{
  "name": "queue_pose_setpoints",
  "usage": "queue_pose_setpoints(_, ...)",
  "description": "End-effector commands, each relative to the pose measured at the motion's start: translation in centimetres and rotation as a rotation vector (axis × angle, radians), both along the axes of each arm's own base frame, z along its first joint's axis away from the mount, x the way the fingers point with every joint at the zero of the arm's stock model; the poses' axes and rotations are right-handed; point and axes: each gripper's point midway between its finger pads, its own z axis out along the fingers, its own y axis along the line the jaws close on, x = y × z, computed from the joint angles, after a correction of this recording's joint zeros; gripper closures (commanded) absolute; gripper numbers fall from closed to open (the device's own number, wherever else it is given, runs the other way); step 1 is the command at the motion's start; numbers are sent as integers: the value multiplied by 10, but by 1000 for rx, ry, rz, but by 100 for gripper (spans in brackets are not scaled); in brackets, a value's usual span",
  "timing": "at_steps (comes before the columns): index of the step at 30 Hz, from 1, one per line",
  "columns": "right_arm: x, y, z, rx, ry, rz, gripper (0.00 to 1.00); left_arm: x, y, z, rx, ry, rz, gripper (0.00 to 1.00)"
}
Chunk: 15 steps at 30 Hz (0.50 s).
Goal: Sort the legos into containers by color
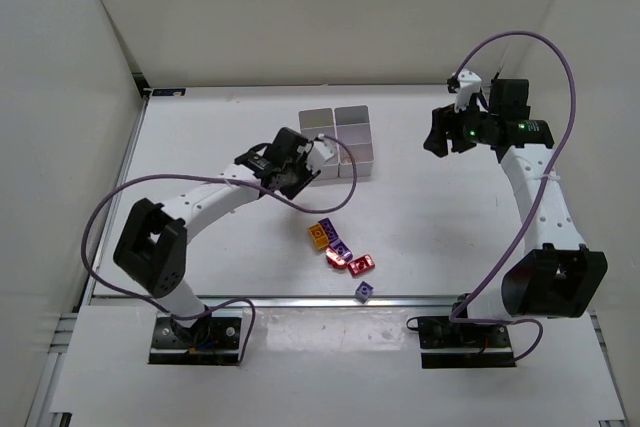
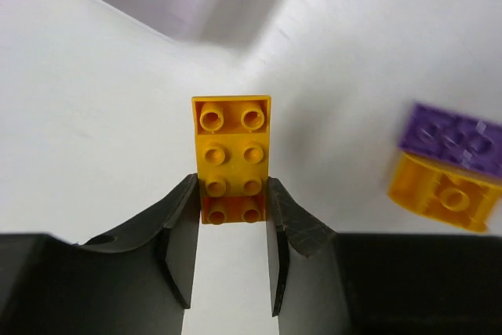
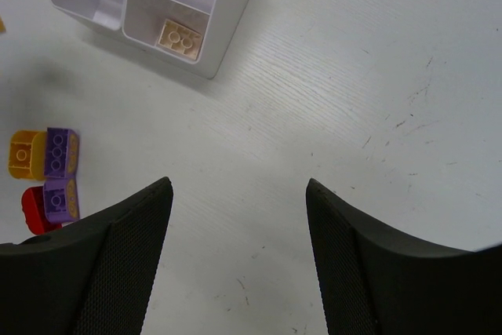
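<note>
The left gripper [image 2: 233, 194] was clamped on the near end of an orange brick [image 2: 231, 139], jaws across its narrow sides, likely to carry it to the bins [image 1: 345, 132] just beside it. The right gripper [image 3: 239, 186] hung open and empty, far right. Only its wrist view showed a tan brick [image 3: 179, 37] inside a bin. Only the top view showed the whole loose pile [image 1: 340, 252], near of the bins.

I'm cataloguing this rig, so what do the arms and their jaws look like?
The left arm and right arm have white links with black joints and base plates. A purple cable loops along each. Green lights show at the right wrist. The jaws are black, curved and textured.
</note>
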Motion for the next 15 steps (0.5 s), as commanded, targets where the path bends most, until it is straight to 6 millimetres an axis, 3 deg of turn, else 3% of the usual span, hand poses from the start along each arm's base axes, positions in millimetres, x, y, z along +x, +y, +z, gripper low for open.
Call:
queue_pose_setpoints(1, 4, 3, 30, 27, -95, 7, 27, 48, 7, 81, 5, -312, -7, 90)
queue_pose_setpoints(6, 5, 4, 38, 35, -109, 4, 27, 94, 19, 121, 151, -578, -79, 90)
queue_pose_setpoints(10, 8, 4, 47, 41, -131, 4, 27, 121, 35, 128, 207, -667, -201, 79)
queue_pose_setpoints(15, 9, 5, 54, 45, -148, 3, 26, 141, 31, 142, 270, -786, -458, 80)
